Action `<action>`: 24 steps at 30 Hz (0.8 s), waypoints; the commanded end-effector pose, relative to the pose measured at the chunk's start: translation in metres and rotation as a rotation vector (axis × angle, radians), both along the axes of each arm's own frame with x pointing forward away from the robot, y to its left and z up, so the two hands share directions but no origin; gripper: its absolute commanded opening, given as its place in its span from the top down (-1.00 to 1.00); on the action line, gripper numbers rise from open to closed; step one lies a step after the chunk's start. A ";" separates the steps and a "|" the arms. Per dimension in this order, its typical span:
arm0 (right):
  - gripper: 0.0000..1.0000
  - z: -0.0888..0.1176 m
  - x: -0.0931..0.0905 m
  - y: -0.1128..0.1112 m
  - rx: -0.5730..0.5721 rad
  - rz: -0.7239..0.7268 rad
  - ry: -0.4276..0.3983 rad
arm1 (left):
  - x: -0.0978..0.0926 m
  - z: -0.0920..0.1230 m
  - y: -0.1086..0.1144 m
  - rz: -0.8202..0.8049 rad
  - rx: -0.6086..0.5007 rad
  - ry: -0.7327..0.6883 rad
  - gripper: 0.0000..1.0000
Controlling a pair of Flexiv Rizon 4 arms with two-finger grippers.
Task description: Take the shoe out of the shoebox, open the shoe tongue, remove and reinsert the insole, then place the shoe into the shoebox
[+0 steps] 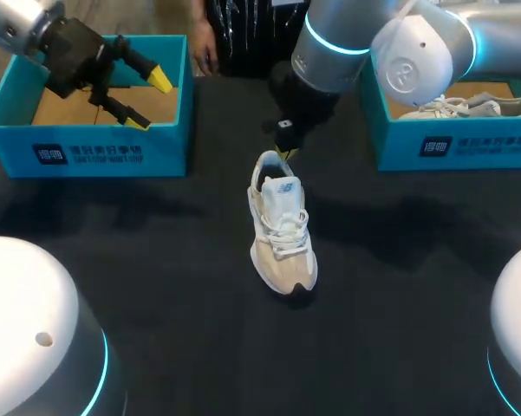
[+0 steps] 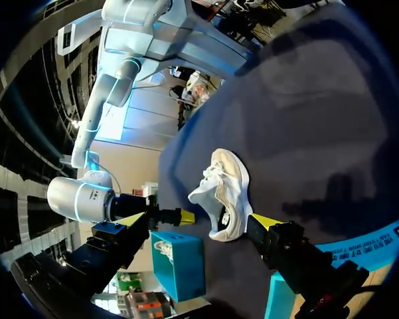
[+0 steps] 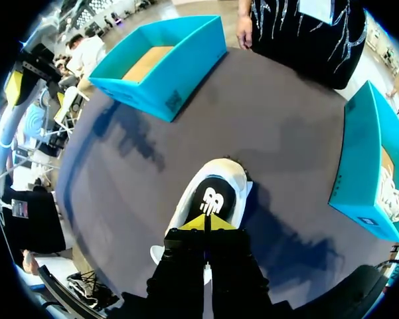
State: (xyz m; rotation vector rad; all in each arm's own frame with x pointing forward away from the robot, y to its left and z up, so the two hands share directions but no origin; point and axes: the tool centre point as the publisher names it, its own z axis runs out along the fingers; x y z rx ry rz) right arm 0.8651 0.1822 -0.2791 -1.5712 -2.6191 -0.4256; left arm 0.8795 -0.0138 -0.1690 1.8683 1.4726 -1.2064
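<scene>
A white and beige shoe (image 1: 282,221) lies upright on the dark table, toe toward me. Its heel opening shows a black insole (image 3: 212,198). My right gripper (image 1: 284,146) comes down at the heel. Its yellow tips are shut together (image 3: 207,222) right over the rear of the insole; I cannot tell whether they pinch anything. My left gripper (image 1: 149,101) hangs open and empty above the left teal shoebox (image 1: 87,143). From the left wrist, the shoe (image 2: 224,193) lies well ahead of the spread fingers (image 2: 199,219).
The left shoebox shows only its cardboard floor. A second teal shoebox (image 1: 451,143) at the right rear holds another white shoe (image 1: 464,107). My right arm (image 1: 390,52) reaches over the table between the boxes.
</scene>
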 end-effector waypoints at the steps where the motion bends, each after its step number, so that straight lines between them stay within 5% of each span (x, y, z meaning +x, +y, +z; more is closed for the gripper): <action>1: 1.00 0.000 0.000 0.001 -0.005 -0.003 -0.003 | 0.002 0.008 0.010 0.005 0.018 -0.004 -1.00; 14: 1.00 -0.025 -0.001 0.017 -0.073 -0.045 -0.040 | -0.001 0.023 0.039 0.007 0.064 -0.007 -1.00; 24: 1.00 -0.056 -0.005 0.020 -0.104 -0.035 0.036 | -0.001 0.025 0.054 0.053 0.077 -0.019 -1.00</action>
